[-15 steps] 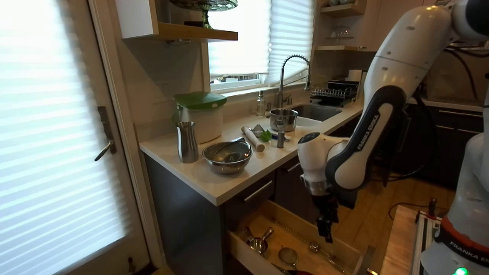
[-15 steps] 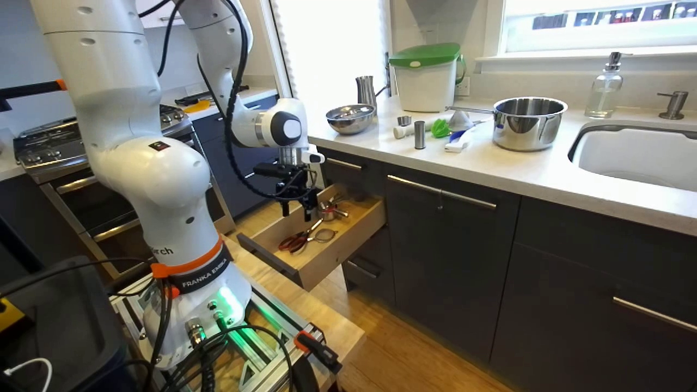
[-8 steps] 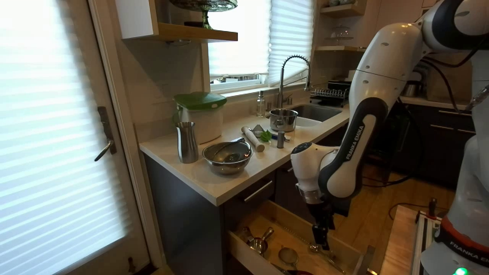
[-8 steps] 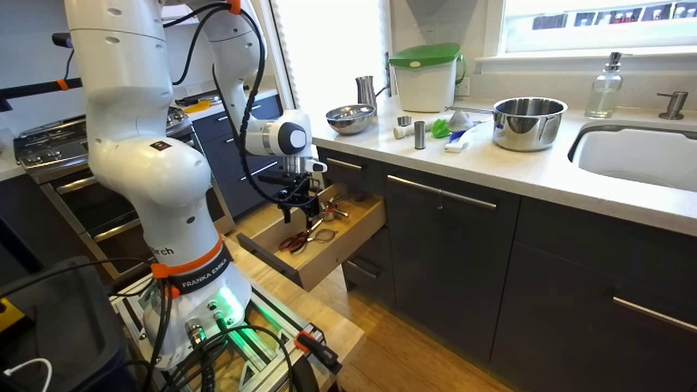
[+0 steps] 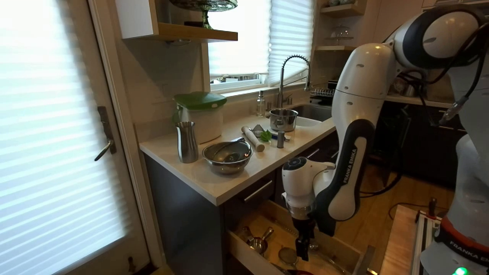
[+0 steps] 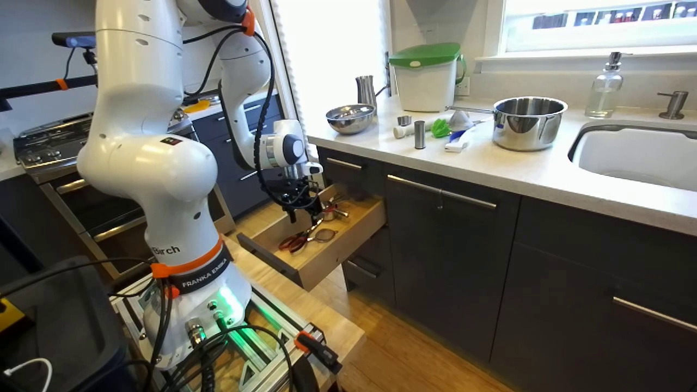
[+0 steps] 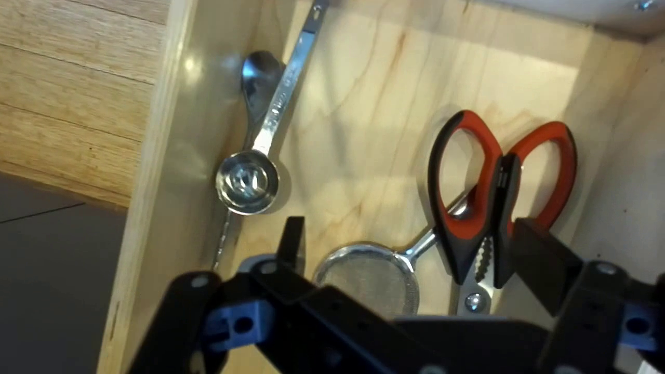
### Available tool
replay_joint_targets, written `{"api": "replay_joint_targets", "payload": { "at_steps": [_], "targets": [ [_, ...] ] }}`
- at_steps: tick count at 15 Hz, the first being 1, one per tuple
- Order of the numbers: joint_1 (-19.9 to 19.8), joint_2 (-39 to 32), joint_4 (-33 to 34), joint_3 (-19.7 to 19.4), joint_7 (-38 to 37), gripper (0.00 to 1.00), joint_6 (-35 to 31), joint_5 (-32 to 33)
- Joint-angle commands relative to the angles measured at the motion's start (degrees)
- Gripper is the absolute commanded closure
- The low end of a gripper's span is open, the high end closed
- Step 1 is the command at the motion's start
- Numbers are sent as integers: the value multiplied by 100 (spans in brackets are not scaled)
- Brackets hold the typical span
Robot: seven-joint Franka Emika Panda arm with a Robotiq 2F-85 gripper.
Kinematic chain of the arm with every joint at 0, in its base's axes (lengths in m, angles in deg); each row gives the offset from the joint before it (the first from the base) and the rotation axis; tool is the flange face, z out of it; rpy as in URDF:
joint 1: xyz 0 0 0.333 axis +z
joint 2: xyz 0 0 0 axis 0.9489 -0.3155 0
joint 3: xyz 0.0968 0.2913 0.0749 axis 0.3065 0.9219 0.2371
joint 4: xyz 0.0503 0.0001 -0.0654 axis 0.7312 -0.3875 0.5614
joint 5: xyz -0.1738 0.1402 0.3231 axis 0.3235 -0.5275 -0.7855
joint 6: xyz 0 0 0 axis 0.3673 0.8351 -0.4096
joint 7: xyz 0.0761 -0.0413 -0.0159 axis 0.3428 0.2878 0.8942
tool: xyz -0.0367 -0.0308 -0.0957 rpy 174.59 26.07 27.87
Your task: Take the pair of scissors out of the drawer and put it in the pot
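Over the last second my end effector [image 7: 410,228] has come lower and across the drawer [image 6: 343,247], jaws spread wide and grasping nothing. The scissors [image 7: 499,208] have not moved: they lie in the drawer, red handles toward its front. I judge I am lining up to pick them, with the whole carry ahead. In the wrist view one of my fingertips [image 7: 545,259] covers part of the handle at the right; whether it touches, I cannot tell. The strainer [image 7: 366,280] just beside them runs its handle under theirs, so it could snag as I lift. A measuring spoon [image 7: 248,182] lies well to the left.

In an exterior view the pot [image 6: 528,128] stands on the table [image 5: 202,183], at the right, near the sink [image 6: 631,152]. Farther left there are a metal bowl [image 6: 351,121], a steel jug [image 6: 366,90] and a green-lidded bin [image 6: 425,87]. A soap bottle [image 6: 604,92] stands behind the sink's left end. In an exterior view a blind-covered door [image 5: 57,133] fills the left, and a window [image 5: 238,49] glows above the table.
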Motion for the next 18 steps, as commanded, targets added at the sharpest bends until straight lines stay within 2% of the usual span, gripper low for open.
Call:
{"api": "replay_joint_targets", "payload": {
  "at_steps": [1, 4, 5, 6, 9, 11, 14, 15, 16, 17, 18],
  "targets": [
    [720, -822, 515, -394, -525, 0, -397, 19],
    [1049, -1018, 546, -486, -675, 0, -621, -259],
    [898, -862, 506, -394, -382, 0, -450, -316],
    [998, -946, 533, -434, -436, 0, -510, -349],
    [878, -693, -20, -487, -353, 0, -1482, -441],
    [404, -718, -356, -194, 23, 0, -2445, -760],
    [-900, -1038, -737, 890, 695, 4, -3782, -926],
    [-1307, -1094, -853, 1020, 346, 3, -3995, -221],
    [-1732, -1170, -928, 1208, 475, 4, -4143, -25],
    [-2120, -1217, -1008, 1503, 805, 3, -4165, -181],
    [-2374, -1269, -1055, 1608, 801, 3, -4161, -77]
  ]
}}
